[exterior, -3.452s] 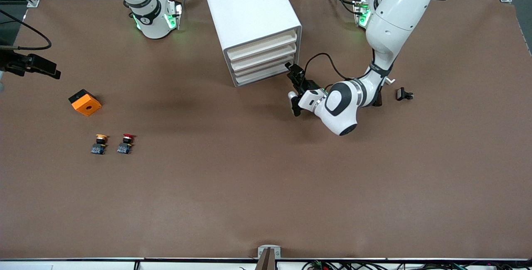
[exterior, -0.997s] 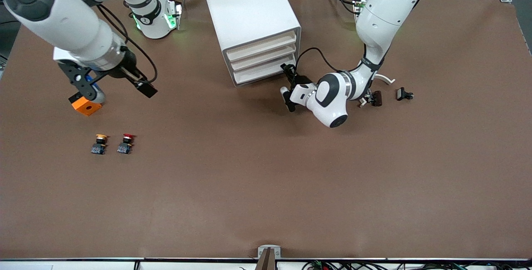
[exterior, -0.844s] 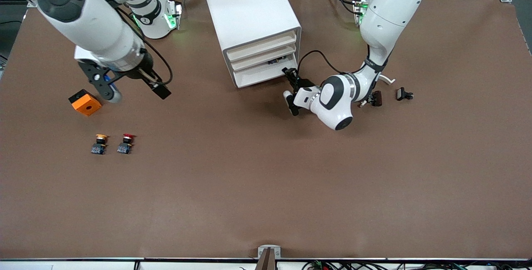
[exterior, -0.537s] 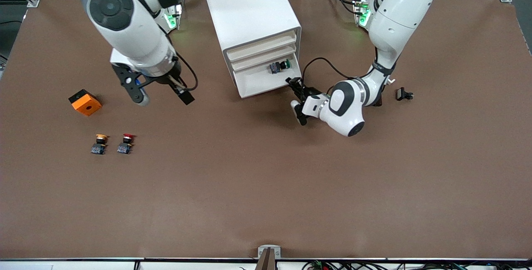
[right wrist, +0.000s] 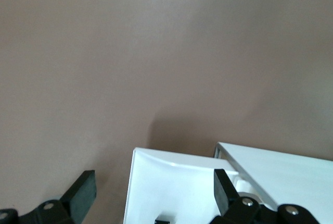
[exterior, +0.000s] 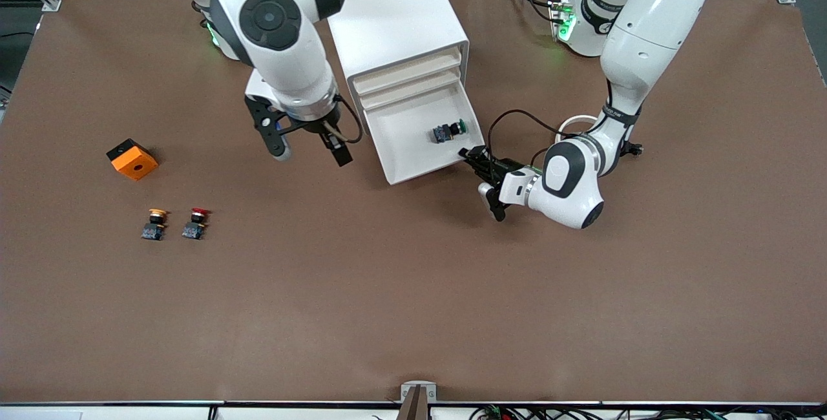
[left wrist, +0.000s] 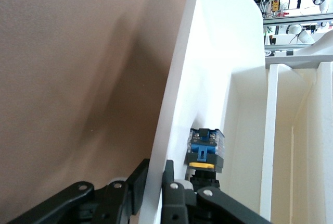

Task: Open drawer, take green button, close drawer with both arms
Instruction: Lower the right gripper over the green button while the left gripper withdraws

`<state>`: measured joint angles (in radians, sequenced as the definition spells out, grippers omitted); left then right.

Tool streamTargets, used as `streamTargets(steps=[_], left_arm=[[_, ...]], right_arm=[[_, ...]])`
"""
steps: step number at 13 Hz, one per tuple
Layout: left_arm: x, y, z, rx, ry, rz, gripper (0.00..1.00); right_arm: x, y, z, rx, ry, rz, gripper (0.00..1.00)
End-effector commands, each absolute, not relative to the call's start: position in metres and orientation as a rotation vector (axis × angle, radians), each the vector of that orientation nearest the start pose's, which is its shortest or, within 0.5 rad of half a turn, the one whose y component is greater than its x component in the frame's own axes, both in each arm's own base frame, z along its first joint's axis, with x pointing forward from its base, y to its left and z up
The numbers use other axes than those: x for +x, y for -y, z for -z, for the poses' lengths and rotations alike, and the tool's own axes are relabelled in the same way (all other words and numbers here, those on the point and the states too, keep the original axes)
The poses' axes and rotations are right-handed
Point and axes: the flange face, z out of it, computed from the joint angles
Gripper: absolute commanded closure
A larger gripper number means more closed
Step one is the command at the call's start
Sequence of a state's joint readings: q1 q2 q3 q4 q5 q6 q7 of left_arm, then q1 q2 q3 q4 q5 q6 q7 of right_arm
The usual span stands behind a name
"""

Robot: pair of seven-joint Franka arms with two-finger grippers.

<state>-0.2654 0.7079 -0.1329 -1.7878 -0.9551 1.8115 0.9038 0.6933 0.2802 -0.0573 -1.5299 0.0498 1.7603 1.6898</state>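
Left claw [exterior: 477, 163] pinching smooth plastic drawer [exterior: 413, 142] (front) | right claw [exterior: 303, 148] wide

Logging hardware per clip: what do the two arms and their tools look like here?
Both arms are glossy white jointed tubes with black joint rings and round black joint caps. Each ends in a black two-finger tool: the left tool and the right tool. A black cable loops beside the left arm's wrist. Green lights glow at both bases.
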Motion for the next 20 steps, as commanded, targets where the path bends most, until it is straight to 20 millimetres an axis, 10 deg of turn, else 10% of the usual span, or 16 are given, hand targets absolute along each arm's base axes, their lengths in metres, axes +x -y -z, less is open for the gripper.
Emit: streamTargets(steps=[1,7,15,20], left_arm=[[0.534,0.29,-0.145,2.02,0.675,0.427,0.76],[0.544,0.28,-0.163,2.025,0.639,0.421,0.04],[0.583,0.213,-0.267,2.246,0.48,0.477,0.0],[0.596,0.119,-0.336,2.662,0.618,0.577,0.0]], right_arm=[[0.505,-0.425,-0.492,-2.698,-1.587,-0.037,0.0],[0.491,-0.476,-0.446,-2.669,-1.631,-0.044,0.0],[0.463,-0.551,-0.395,-2.675,-1.656,-0.1,0.0],[0.433,-0.578,-0.36,-2.758,-1.595,-0.131,0.0]])
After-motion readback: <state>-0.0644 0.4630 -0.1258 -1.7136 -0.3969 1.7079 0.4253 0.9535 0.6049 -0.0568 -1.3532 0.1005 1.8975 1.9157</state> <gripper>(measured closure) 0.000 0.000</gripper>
